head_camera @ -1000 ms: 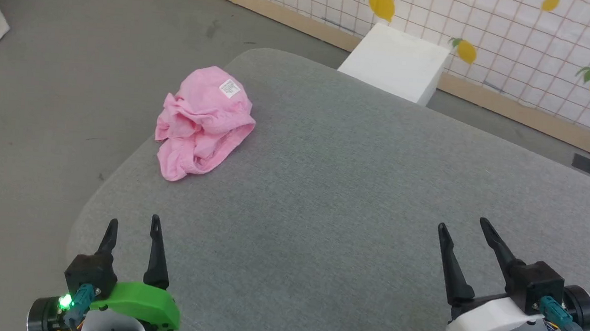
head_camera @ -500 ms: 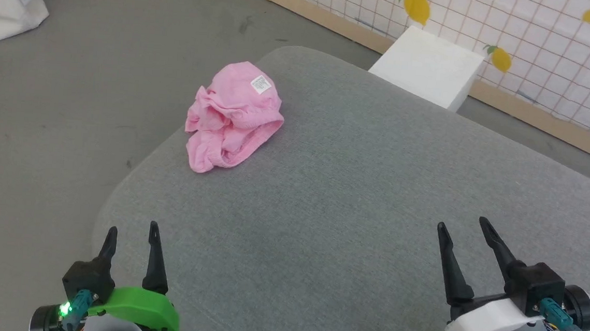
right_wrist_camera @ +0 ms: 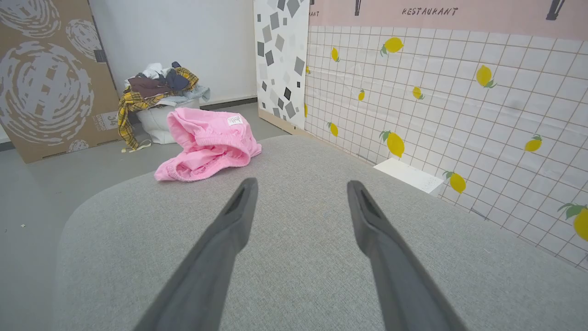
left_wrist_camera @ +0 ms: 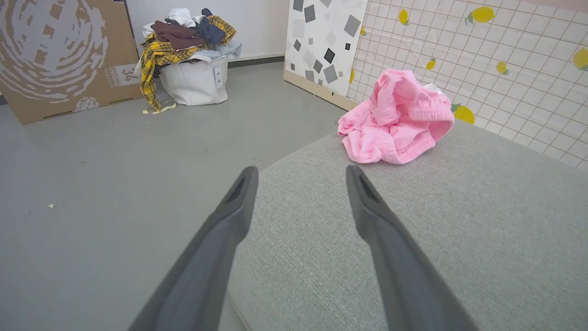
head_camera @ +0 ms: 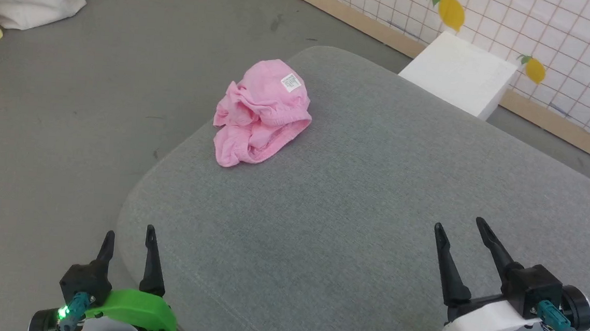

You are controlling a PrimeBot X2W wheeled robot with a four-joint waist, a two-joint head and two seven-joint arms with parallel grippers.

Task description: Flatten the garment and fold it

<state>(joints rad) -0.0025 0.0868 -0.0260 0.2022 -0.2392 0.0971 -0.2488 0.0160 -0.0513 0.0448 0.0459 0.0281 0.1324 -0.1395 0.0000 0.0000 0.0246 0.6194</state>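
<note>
Pink shorts [head_camera: 262, 114] lie crumpled in a heap near the far left edge of the grey padded surface [head_camera: 365, 201], neither flattened nor folded. The gathered waistband [head_camera: 282, 131] shows along the heap's near side, and a small white label [head_camera: 291, 82] sits on top. I see the left gripper [head_camera: 130, 230] at the near left corner of the surface, jaws spread, holding nothing. In its wrist view one finger is over the floor [left_wrist_camera: 115, 184] and the other over the surface. I see the right gripper [head_camera: 458, 223] at the near right, jaws spread, holding nothing. Both are well apart from the shorts. A white block [head_camera: 457, 73] stands on the floor beyond the far edge, by the tiled wall [head_camera: 568, 44] with lemon prints.
</note>
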